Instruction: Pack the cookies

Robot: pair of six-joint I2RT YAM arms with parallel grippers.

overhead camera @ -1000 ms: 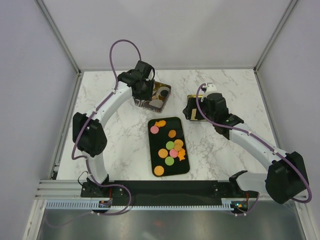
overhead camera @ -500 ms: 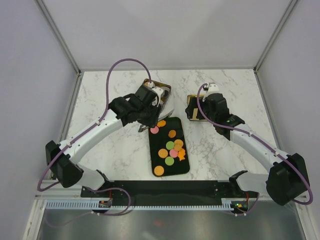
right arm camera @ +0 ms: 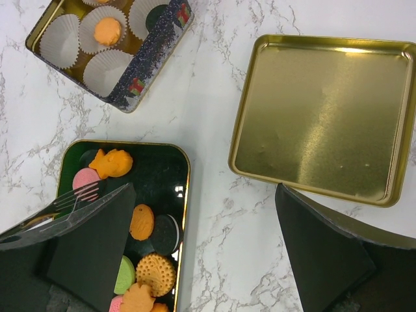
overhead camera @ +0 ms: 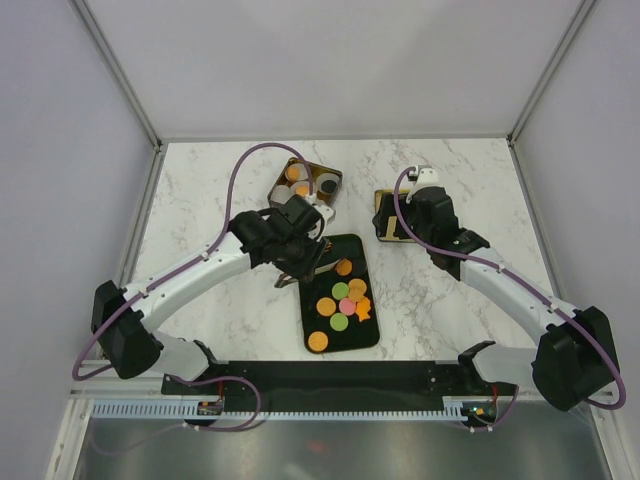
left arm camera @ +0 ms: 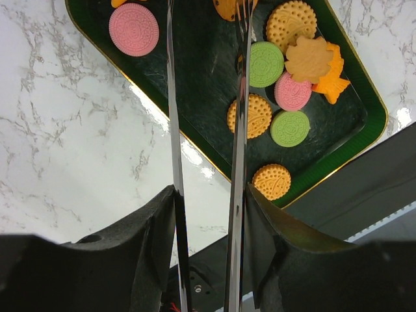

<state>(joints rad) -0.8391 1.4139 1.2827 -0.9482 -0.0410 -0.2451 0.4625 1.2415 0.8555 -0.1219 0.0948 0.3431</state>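
Evidently the packing is only partly done: most of the cookies (left arm camera: 266, 64) lie loose on the dark, gold-rimmed tray (left arm camera: 203, 97) in the middle of the table (right arm camera: 214, 78). An orange cookie (right arm camera: 107, 30) and a dark one already sit in white paper cups (right arm camera: 60, 40) inside the open tin (right arm camera: 140, 81) at the far side. The left end effector (left arm camera: 205, 26) hangs over the far end of the tray. Its two thin metal blades (left arm camera: 238, 130) are parted about halfway, with tray, white table and the edge of a cookie showing in the gap. It grips nothing along the length that shows, though the very tips run out of its own camera's view. The round orange cookie (left arm camera: 134, 29) lies at the tips of the blades, so it looks like the likely next pick. Thin blades suit the job, since a flat biscuit on a flat tray offers only its edges to pinch. The right end effector (right arm camera: 203, 201) is spread wide and empty, hovering above the gold lid (right arm camera: 325, 110), which lies inside-up, apart from the tin. Parked there it leaves tray and tin free for the other arm and stays near the lid, probably to close the tin once the cups are filled; several cups are empty.
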